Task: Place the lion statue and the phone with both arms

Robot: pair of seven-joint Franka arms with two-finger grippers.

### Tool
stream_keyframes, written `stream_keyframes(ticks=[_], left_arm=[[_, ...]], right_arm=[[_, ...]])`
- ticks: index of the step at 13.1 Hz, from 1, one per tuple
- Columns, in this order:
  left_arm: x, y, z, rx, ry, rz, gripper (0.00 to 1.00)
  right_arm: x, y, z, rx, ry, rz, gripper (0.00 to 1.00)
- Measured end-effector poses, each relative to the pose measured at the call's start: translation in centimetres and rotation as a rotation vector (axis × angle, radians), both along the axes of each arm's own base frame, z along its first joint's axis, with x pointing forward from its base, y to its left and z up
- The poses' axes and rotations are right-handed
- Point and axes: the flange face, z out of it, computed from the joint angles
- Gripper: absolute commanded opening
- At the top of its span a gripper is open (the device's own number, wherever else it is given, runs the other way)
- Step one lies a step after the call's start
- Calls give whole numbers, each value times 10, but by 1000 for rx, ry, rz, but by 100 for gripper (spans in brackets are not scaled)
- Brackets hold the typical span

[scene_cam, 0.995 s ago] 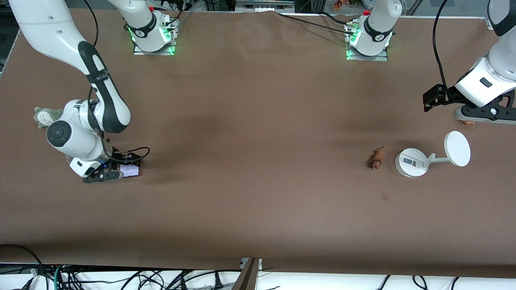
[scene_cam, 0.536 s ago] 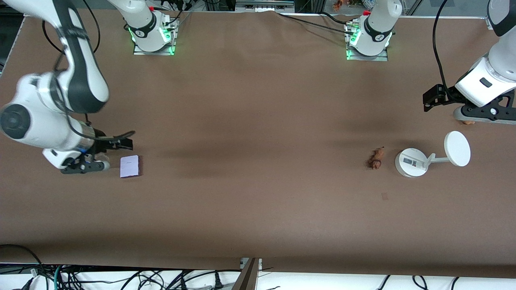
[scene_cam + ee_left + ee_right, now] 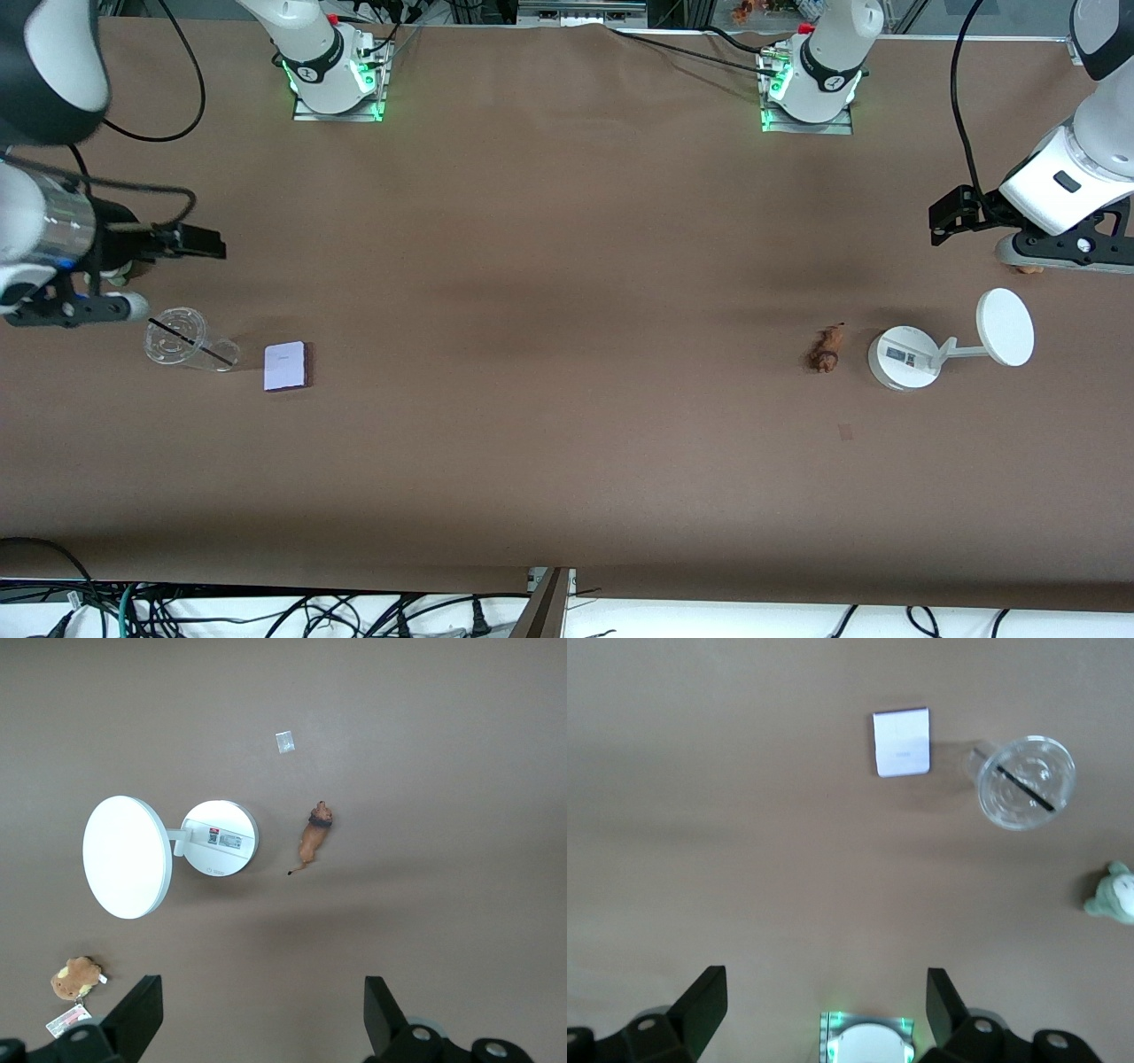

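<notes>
The phone [image 3: 285, 366], a pale lavender slab, lies flat on the table toward the right arm's end; it also shows in the right wrist view [image 3: 902, 742]. My right gripper [image 3: 80, 307] is raised over the table's edge, apart from the phone, open and empty [image 3: 826, 988]. The lion statue [image 3: 826, 349] lies on its side beside the white stand's base and shows in the left wrist view [image 3: 313, 835]. My left gripper [image 3: 1063, 250] hangs over the left arm's end of the table, open and empty [image 3: 261, 1001].
A clear plastic cup [image 3: 182, 341] lies beside the phone. A white stand [image 3: 904, 356] with a disc [image 3: 1005, 327] sits by the lion. A brown plush with a tag [image 3: 76, 975] lies under the left gripper. A grey-green plush [image 3: 1114, 895] lies near the cup.
My right gripper has risen away toward the table's end, uncovering the cup. The phone stays on the table. The left arm has not moved.
</notes>
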Motion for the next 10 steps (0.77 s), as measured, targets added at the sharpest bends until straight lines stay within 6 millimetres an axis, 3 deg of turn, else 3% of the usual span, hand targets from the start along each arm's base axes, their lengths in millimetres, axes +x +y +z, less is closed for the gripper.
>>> stream_keyframes(ticks=[3,10], left_arm=[[0,0,0,0,0,0,100],[-1,2,3,0,-1,4,100]], right_arm=[[-4,0,12,-7,5,-21,99],[-6,1,7,-19,40,-43,99]])
